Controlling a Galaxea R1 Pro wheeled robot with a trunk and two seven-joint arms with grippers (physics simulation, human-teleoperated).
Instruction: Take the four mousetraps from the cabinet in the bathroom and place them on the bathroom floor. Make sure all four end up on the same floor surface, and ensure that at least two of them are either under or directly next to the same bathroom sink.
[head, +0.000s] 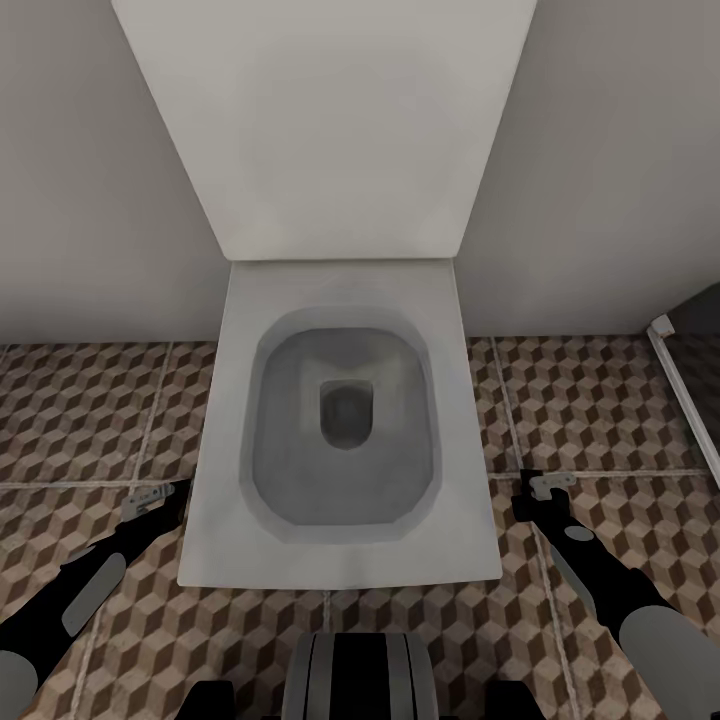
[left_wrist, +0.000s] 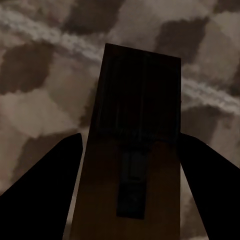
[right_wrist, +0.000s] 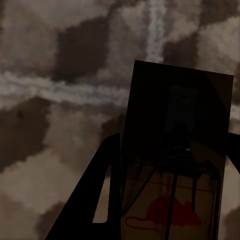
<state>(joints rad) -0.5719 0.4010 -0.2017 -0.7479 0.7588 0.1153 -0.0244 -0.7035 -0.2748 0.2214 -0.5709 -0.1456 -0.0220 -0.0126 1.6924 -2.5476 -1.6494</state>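
Observation:
In the left wrist view a brown wooden mousetrap (left_wrist: 140, 100) sits between the dark fingers (left_wrist: 50, 195) of my left gripper (left_wrist: 130, 137), which is shut on it just above the bathroom floor (left_wrist: 40, 75). My right gripper (right_wrist: 175, 142) is shut on a second mousetrap (right_wrist: 180, 105) with wire and a red mouse mark, also over cube-patterned tiles (right_wrist: 50, 100). In the head view the left gripper (head: 150, 497) and right gripper (head: 545, 487) hang low on either side of a toilet. The cabinet and the sink are out of view.
A white toilet (head: 470, 420) with its raised lid (head: 330, 120) stands straight ahead against a pale wall. Patterned floor tiles (head: 90, 420) lie on both sides of it. A white-framed glass panel (head: 685, 390) runs along the right. My trunk (head: 355, 675) is at the bottom.

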